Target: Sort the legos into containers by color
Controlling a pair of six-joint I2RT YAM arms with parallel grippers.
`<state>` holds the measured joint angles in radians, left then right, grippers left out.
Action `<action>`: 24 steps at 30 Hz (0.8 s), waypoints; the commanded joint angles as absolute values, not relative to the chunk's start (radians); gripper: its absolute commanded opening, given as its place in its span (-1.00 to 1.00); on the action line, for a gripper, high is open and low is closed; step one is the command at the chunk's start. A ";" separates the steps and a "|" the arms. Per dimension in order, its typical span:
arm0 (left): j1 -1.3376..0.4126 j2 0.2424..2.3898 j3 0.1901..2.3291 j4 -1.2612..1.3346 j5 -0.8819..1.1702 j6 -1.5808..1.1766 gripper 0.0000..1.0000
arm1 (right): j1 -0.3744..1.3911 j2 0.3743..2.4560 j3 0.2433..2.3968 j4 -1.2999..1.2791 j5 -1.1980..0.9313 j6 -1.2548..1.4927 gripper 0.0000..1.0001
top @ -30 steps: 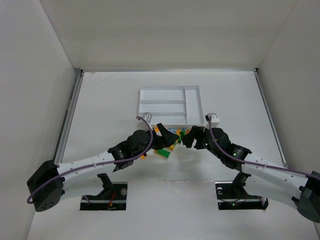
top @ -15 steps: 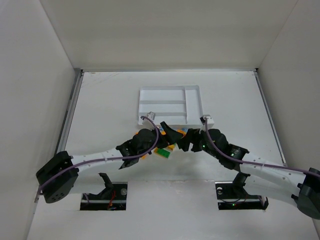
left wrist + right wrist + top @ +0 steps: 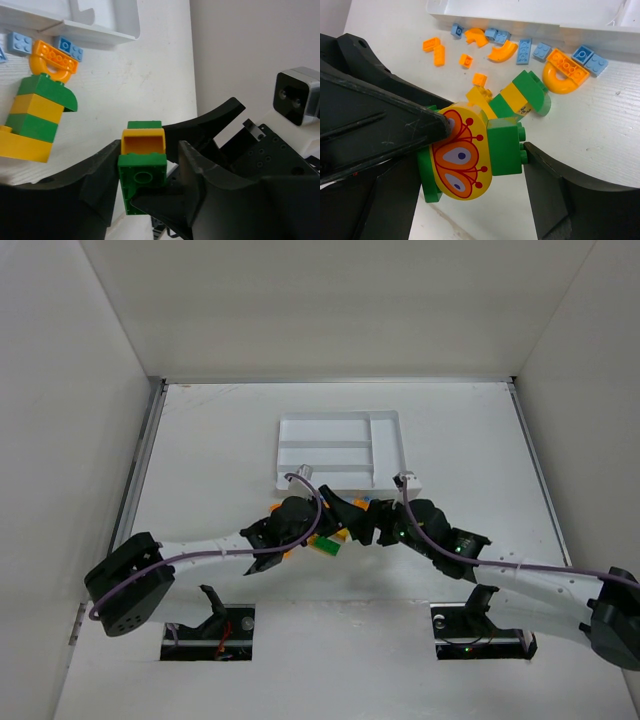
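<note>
White table [image 3: 200,440], tray [image 3: 290,423] at centre-back: left gripper [image 3: 150,145] flanks one end of the green-yellow stack [image 3: 142,172] — grip undeterminable — right gripper [image 3: 486,136] clamps its printed end, loose legos [image 3: 502,50] lining the tray's near wall.

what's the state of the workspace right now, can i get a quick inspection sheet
surface: white table, no spills seen
job's things: white tray, no bricks seen in its slots from above; loose legos, orange and light blue, lie outside its near wall; a green and yellow stack lies beside them
clutter: nothing seen
grippers: right gripper shut on the butterfly stack, green-yellow-green; left gripper has its jaws either side of that stack's green end, grip unclear
cables: purple cable runs along each arm, no snag seen
surroundings: white walls on three sides
</note>
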<state>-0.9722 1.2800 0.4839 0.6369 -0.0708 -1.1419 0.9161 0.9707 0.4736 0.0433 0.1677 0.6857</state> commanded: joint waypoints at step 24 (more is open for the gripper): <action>-0.982 1.308 0.492 0.712 0.018 -1.167 -0.39 | 0.940 0.985 0.511 0.179 0.190 0.684 0.30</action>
